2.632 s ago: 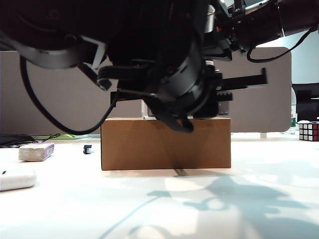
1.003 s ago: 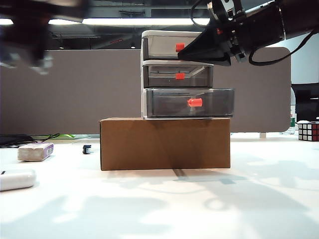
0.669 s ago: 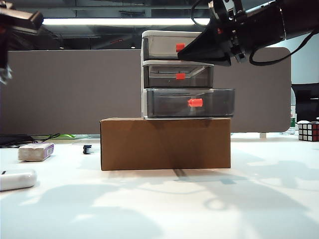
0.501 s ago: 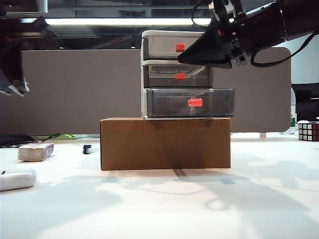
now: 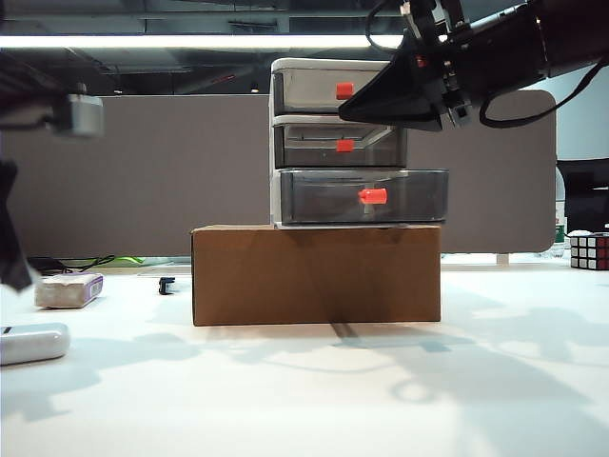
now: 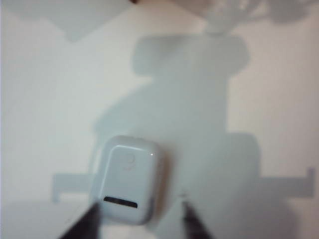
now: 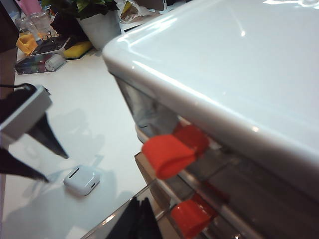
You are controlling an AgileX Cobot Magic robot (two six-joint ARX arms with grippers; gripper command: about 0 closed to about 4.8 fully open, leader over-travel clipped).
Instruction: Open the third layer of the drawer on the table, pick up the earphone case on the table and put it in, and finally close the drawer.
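Exterior view, left to right: left gripper (image 5: 11,257), dark and blurred at the frame edge, above the earphone case (image 5: 33,343) lying on the table (image 5: 314,390); in the left wrist view its fingertips (image 6: 192,224) stand apart on either side of the case, not touching. Centre: brown cardboard box (image 5: 316,274) bearing the drawer (image 5: 343,143), third layer (image 5: 362,196) pulled out. Right gripper (image 5: 381,100), jaws together, beside the top tier.
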